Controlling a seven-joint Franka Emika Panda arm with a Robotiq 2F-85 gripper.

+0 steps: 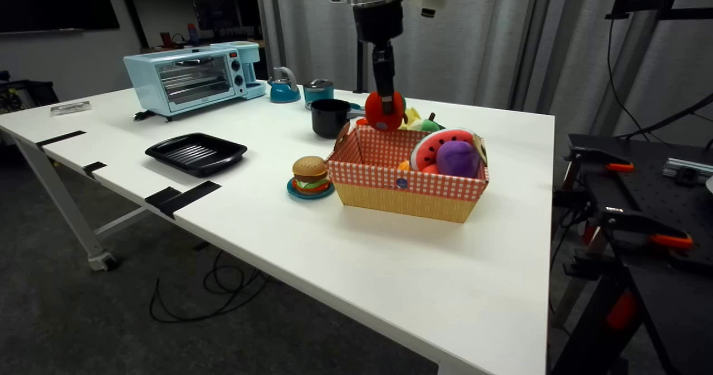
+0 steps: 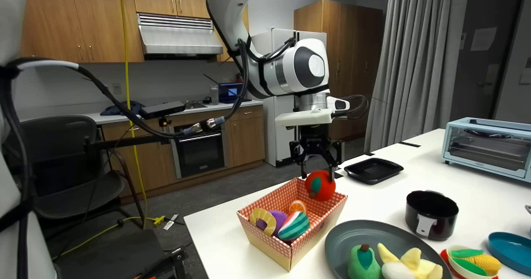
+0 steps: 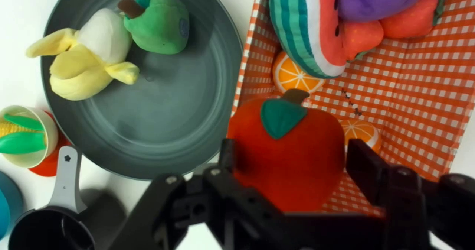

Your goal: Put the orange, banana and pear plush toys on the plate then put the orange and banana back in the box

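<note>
the claw has its jaws apart about as wide as the round red fruit between them; i cannot tell whether they grip it or stand loose. this fruit may be what the task calls the orange, though two orange slices lie in the box, so the name is unsure. the coming move turns on how the fruit sits over the box: it hangs in the air, and in the wrist view it overlaps the left wall, the side towards the plate. a drop here would likely land inside but could catch that rim. being round, it has no long axis to line up. the banana, probably next, lies well to the left of the claw in the same view, on the far left of the plate, its long axis slanting from near left to far right, white tip close against the pear.
</note>
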